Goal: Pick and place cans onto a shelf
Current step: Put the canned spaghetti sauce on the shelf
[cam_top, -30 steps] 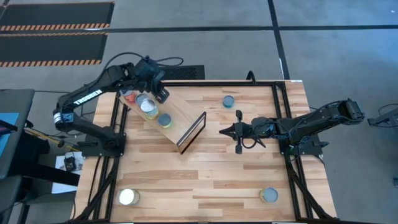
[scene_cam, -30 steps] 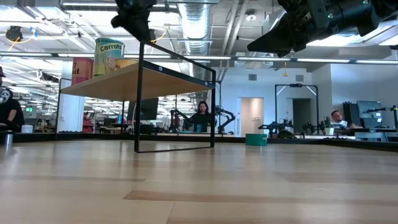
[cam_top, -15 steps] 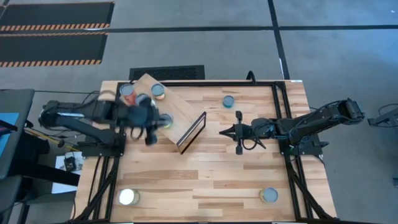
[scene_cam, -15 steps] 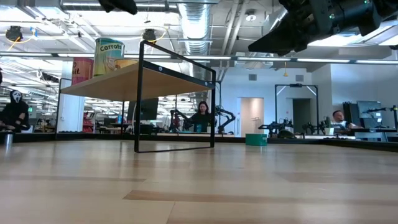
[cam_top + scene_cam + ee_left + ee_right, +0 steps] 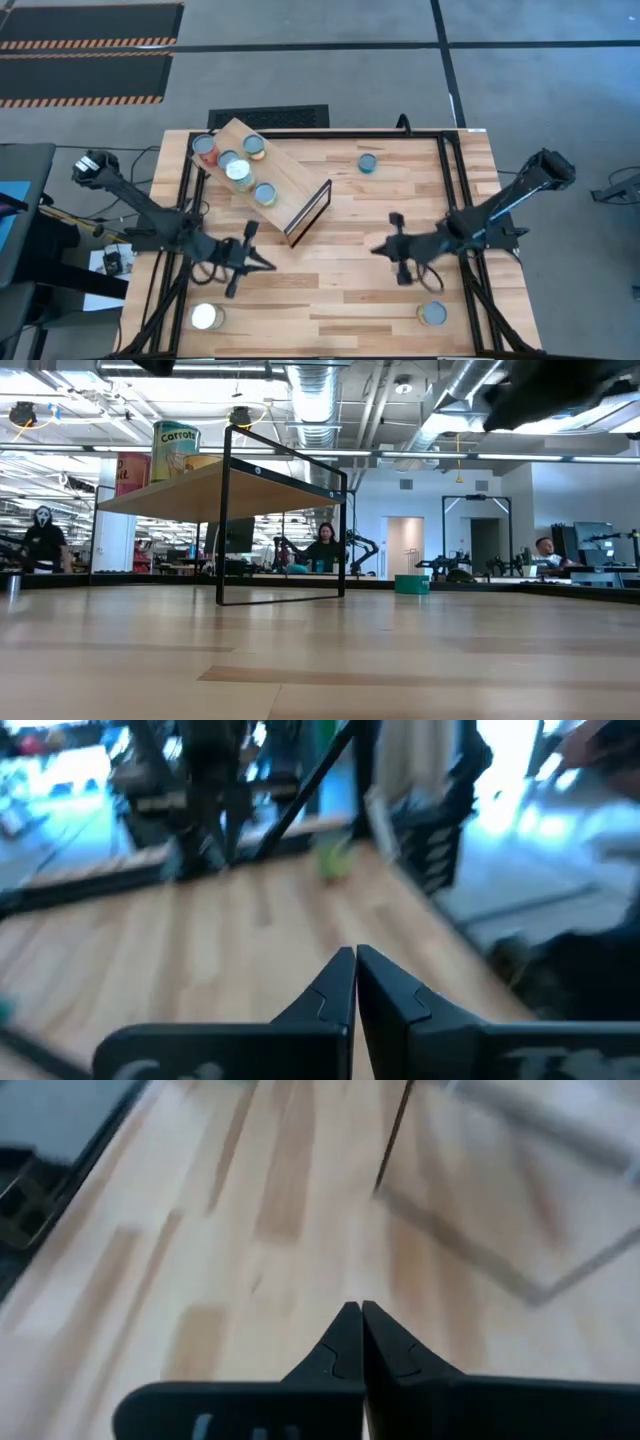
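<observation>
High: plain-wood shelf (image 5: 262, 178) set diagonal, five round tins (image 5: 238, 172) on top; three tins loose on planked table (image 5: 340, 300).
Low: "Carrots" tin (image 5: 175, 452) on shelf, black wire-frame end.
Wrists: left gripper (image 5: 355, 982), right gripper (image 5: 361, 1338) — jaws closed, empty.

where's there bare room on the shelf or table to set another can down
The light wooden shelf is half full: five round tins cover its far half, leaving a wide bare area by the dark-edged end panel. The planked tabletop is open between the shut left gripper and shut right gripper.
</observation>
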You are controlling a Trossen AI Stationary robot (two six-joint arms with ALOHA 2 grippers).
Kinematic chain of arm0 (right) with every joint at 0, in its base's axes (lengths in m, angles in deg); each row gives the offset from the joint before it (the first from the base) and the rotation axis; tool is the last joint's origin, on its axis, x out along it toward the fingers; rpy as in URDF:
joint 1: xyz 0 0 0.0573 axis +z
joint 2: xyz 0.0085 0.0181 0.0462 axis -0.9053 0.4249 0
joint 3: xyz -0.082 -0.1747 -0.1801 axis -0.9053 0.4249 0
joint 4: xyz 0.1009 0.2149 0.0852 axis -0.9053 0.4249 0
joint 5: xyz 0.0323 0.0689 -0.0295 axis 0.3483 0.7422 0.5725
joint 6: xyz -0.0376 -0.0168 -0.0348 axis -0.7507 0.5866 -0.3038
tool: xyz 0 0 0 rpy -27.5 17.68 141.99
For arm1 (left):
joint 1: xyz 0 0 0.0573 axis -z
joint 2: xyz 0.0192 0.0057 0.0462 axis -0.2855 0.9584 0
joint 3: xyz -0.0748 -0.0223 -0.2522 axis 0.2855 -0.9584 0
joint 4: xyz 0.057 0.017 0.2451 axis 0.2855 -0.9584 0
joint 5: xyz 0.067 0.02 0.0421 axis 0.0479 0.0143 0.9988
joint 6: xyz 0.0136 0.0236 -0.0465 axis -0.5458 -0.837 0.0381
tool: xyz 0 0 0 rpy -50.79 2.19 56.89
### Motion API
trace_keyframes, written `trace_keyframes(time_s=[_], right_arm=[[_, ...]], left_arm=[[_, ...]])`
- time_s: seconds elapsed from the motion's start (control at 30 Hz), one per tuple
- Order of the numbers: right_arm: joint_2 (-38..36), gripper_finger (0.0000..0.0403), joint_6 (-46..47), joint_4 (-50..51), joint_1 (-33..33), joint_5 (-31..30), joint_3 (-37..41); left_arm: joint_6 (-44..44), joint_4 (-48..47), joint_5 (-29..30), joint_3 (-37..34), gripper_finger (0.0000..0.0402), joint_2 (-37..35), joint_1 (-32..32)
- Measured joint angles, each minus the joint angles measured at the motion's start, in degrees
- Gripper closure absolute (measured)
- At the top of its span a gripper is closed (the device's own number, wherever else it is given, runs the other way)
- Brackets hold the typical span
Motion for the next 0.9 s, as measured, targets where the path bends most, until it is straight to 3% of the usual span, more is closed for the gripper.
trace_keyframes(time_s=[0.13,0.3,0.5,0.73,0.9], right_arm=[[3.49,0.0397,18.00,15.28,8.82,-1.18,-6.27],[11.27,0.0391,37.51,30.59,18.79,-0.02,-15.08],[22.19,0.0328,57.10,42.12,26.58,5.34,-27.55],[34.42,0.0254,65.68,51.27,30.34,12.26,-37.26],[39.89,0.0233,67.42,57.53,29.37,17.43,-40.70]], left_arm=[[1.40,8.55,-0.28,-4.50,0.0398,-0.02,2.85],[2.03,9.84,-0.08,-4.99,0.0397,0.81,5.82],[2.23,9.85,0.81,-4.99,0.0397,0.83,7.60],[2.62,9.86,0.59,-4.99,0.0397,0.83,8.15],[2.63,9.82,0.58,-4.99,0.0397,0.83,8.15]])
